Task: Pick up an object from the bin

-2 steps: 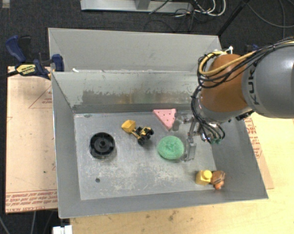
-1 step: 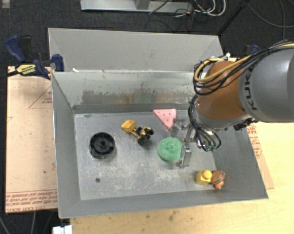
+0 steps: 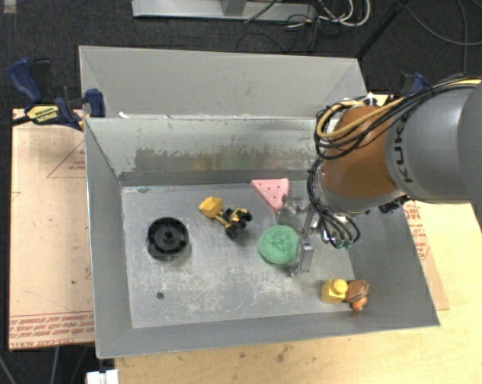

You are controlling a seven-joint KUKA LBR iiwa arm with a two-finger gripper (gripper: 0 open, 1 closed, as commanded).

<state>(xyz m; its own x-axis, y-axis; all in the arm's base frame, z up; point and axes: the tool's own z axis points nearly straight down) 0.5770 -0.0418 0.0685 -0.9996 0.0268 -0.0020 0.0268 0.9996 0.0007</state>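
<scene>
My gripper [image 3: 304, 252] is low in the right half of the bin, right beside a green round lump [image 3: 276, 245] and at its right edge; whether it touches the lump I cannot tell. A pink triangular piece [image 3: 271, 190] lies just behind the gripper, near the back wall. Towards the front right corner, a little in front of the gripper, lies a small yellow and orange toy [image 3: 344, 292].
A yellow and black toy vehicle [image 3: 225, 213] lies left of the green lump. A black round disc [image 3: 167, 238] rests in the left part of the bin. The arm with its orange cover and cables hangs over the bin's right side.
</scene>
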